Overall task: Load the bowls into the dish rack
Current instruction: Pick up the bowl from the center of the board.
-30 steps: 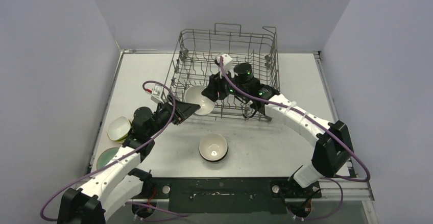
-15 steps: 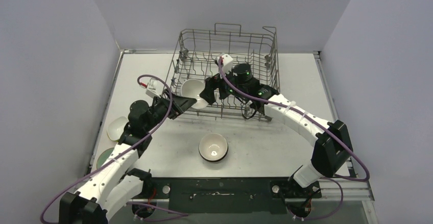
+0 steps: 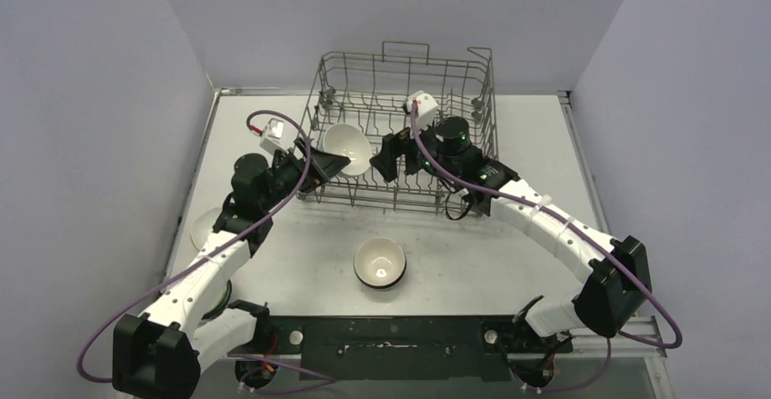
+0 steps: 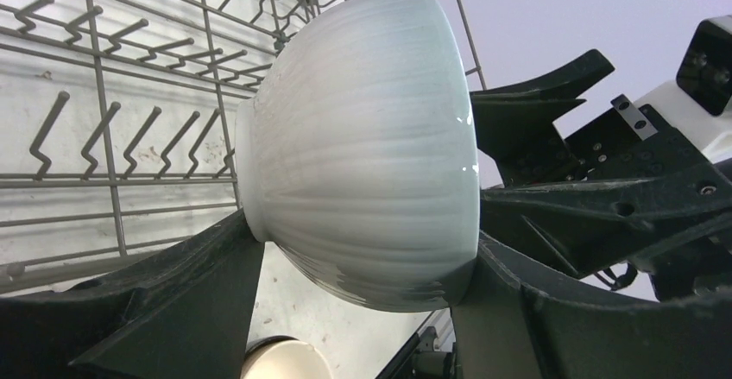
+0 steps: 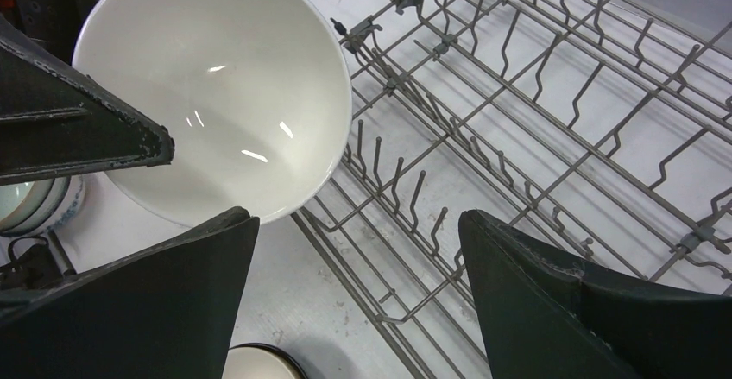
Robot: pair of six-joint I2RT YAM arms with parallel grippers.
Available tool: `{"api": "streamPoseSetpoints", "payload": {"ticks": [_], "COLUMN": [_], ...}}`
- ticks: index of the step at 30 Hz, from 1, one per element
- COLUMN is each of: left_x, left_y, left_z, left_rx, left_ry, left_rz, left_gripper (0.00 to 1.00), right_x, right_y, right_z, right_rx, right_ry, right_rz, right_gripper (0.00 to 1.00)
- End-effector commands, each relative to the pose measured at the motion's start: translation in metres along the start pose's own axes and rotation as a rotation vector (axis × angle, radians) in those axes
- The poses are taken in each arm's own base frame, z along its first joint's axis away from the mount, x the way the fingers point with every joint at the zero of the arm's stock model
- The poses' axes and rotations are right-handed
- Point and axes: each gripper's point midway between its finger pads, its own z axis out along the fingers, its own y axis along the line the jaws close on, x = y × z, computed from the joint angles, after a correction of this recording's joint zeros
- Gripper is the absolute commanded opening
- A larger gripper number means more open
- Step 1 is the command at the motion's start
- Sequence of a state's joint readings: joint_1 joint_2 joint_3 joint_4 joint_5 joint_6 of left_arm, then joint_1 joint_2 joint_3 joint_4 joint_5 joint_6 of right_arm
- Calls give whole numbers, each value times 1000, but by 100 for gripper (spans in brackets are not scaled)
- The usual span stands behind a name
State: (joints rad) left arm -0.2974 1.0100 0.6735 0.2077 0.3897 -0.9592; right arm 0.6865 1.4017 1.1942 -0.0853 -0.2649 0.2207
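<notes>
A white bowl (image 3: 349, 145) hangs on its side over the front left part of the dish rack (image 3: 364, 54), mouth facing right. My left gripper (image 3: 333, 164) is shut on it, one finger on the foot and one on the rim; in the left wrist view the ribbed white bowl (image 4: 362, 154) fills the space between the fingers. My right gripper (image 3: 386, 155) stands open just right of it, touching nothing. In the right wrist view the white bowl (image 5: 216, 85) shows beyond the open right gripper (image 5: 350, 219), over the tines of the dish rack (image 5: 518, 94).
A cream bowl with a dark outside (image 3: 379, 263) sits upright on the table in front of the rack. Another bowl (image 3: 202, 228) lies by the table's left edge, partly under my left arm. The rack's rows of upright tines hold nothing else.
My right gripper opened, let go of the white bowl and drew back to the right. My left gripper carried the bowl away from me, from the rack's front edge to over its inside.
</notes>
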Motion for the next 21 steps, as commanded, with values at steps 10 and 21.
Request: {"api": "streamPoseSetpoints", "payload": {"ticks": [10,21], "left_x": [-70,-87], "left_y": [-38,-27], "left_z": [10,12], "left_rx": [28,-14], "left_ry": [-121,-128], "left_rz": [200,228], "left_gripper": [36,36], "right_x": [57,114], "right_y": [-9,40], "right_z": [27,48], "right_rx": [-12,-144], "right_ry": [177,367], "right_rz": [-55,-138], "right_gripper": [92,98]}}
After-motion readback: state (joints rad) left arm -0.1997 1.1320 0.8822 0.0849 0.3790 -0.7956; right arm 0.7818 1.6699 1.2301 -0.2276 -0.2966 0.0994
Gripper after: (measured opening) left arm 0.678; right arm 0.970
